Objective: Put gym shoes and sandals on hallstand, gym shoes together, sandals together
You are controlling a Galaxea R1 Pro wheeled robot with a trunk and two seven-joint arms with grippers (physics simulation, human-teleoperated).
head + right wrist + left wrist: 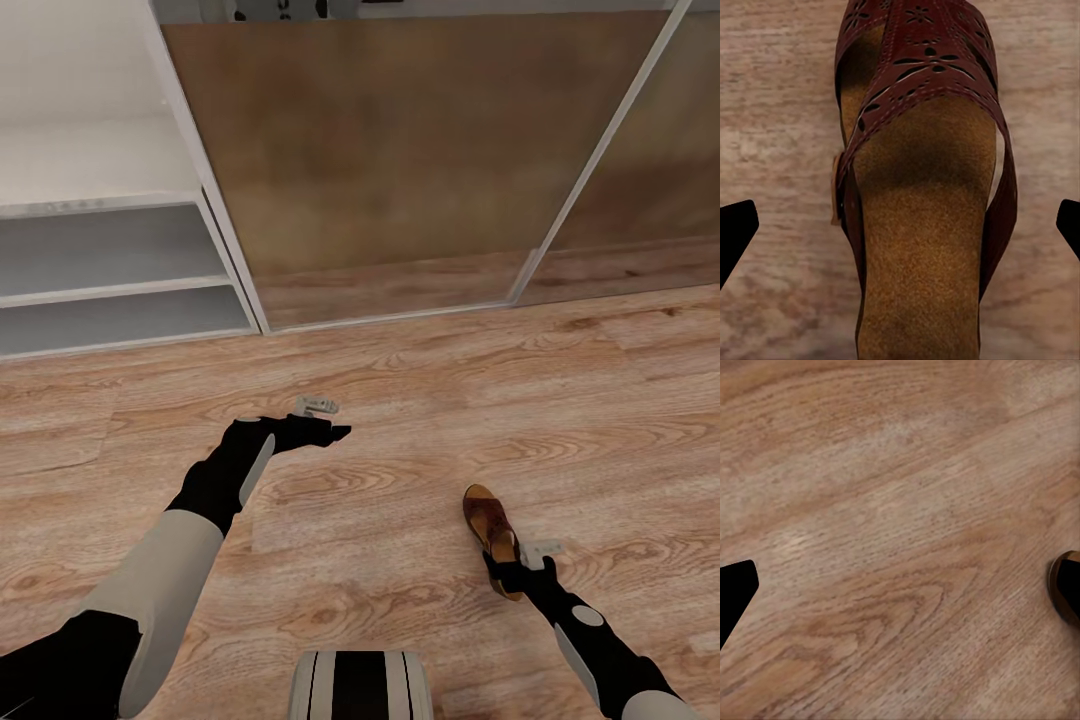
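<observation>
R gripper (507,572) over the near end of a sandal (488,520) on the floor (400,480), fingers released either side. L gripper (335,432) empty, spread wide.

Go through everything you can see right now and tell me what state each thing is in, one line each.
sandal: lying on the floor, sole down, not on the rack.
right gripper: open, fingertips either side of the sandal's heel end, not closed on it.
left gripper: empty, over bare floor; open or shut cannot be told.
hallstand: the visible shelves hold no shoes.
wardrobe doors: shut.
</observation>
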